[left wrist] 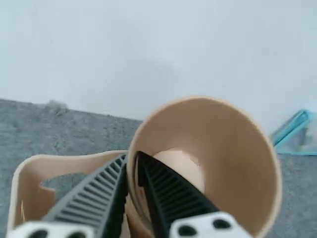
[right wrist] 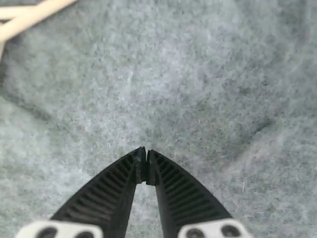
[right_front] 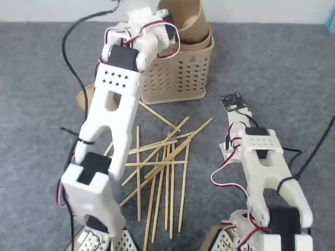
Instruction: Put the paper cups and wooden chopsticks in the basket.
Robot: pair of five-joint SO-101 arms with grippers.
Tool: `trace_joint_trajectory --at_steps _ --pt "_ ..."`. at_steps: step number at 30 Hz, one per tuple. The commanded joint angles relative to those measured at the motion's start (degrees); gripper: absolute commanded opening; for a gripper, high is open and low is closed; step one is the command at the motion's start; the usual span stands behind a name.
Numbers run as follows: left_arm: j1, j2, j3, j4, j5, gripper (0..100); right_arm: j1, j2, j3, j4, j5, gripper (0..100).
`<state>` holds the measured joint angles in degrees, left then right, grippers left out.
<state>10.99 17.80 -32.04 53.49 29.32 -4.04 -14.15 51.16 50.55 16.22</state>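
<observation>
My left gripper (left wrist: 131, 166) is shut on the rim of a tan paper cup (left wrist: 213, 148), one finger inside it and one outside. The cup (right_front: 186, 18) hangs tilted over the beige slotted basket (right_front: 180, 73) at the back of the table, where another cup seems to sit under it. Several wooden chopsticks (right_front: 162, 159) lie crossed on the grey carpet in the middle. Behind the left arm, the edge of another paper cup (right_front: 82, 97) peeks out. My right gripper (right wrist: 146, 161) is shut and empty, just above bare carpet to the right of the sticks, with some chopsticks (right wrist: 29, 15) farther off.
The white left arm (right_front: 112, 120) stretches from the front edge to the basket, over the left part of the stick pile. The right arm (right_front: 261, 157) stands at the front right. A blue object (right_front: 331, 21) sits at the far right edge by the wall.
</observation>
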Motion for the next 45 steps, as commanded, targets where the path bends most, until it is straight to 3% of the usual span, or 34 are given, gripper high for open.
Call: trace_joint_trajectory --at_steps 1,10,18,21,25,28,33,35,45 --pt "-0.35 0.18 -0.57 0.35 -0.44 1 -0.4 -0.31 -0.35 -0.75 0.79 0.8" --pt "2.29 -3.08 -4.0 6.86 -0.53 2 -0.31 -0.31 -0.35 -0.75 0.79 0.8" --pt "3.25 -4.13 -13.41 18.2 -2.2 24 -0.22 -0.31 -0.35 -0.75 0.79 0.8" --pt "0.88 -4.22 -21.32 25.67 -2.46 22 -0.13 -0.31 -0.35 -0.66 0.79 0.8" --pt "-2.29 -4.22 -36.7 46.15 -5.1 18 -0.13 -0.31 -0.35 -0.57 0.79 0.8" --pt "-7.3 -4.92 -40.13 47.56 -11.34 14 -0.13 -0.31 -0.35 -0.66 0.79 0.8" --pt "-17.23 -8.18 -32.75 47.3 -9.58 1 -0.22 -0.31 -0.35 -0.75 0.79 0.8" --pt "-19.16 -10.9 -27.82 47.3 -9.49 1 -0.13 -0.31 -0.35 -0.75 0.79 0.8" --pt "-18.9 -32.0 4.09 43.78 -12.13 1 -0.13 -0.31 -0.35 -0.48 0.79 0.8"
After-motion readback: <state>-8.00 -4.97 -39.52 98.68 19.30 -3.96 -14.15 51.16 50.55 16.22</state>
